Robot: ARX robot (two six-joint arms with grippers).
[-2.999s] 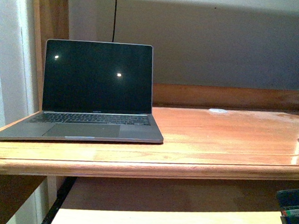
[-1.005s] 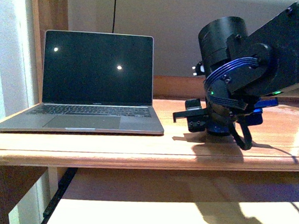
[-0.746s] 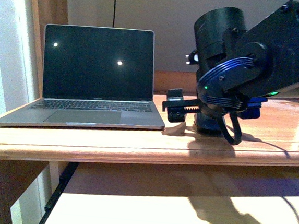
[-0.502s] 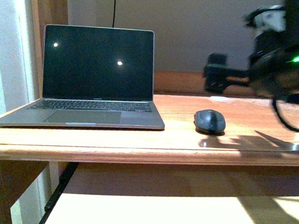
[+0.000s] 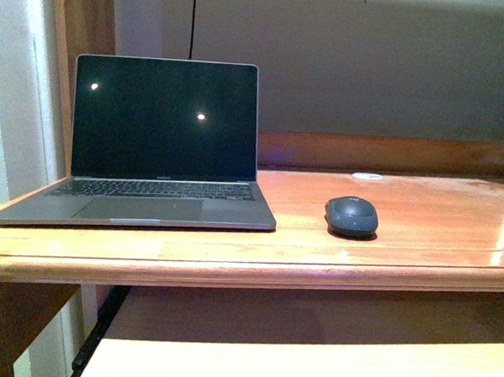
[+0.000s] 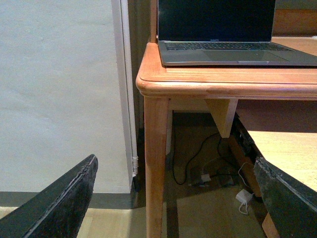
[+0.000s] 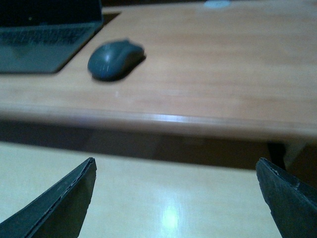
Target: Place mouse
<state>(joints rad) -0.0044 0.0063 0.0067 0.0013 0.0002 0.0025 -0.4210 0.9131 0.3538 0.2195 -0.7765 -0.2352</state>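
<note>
Right wrist view: right end effector gapes empty, off the mouse; left end effector likewise.

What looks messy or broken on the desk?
Nothing stands out. The mouse sits flat on the desk, just right of the open laptop and not touching it. Nothing is spilled or tipped.

surface: wooden desk | on it: open laptop; mouse beside; white disc at back

One mouse, one laptop, one white disc, one wooden desk.
</note>
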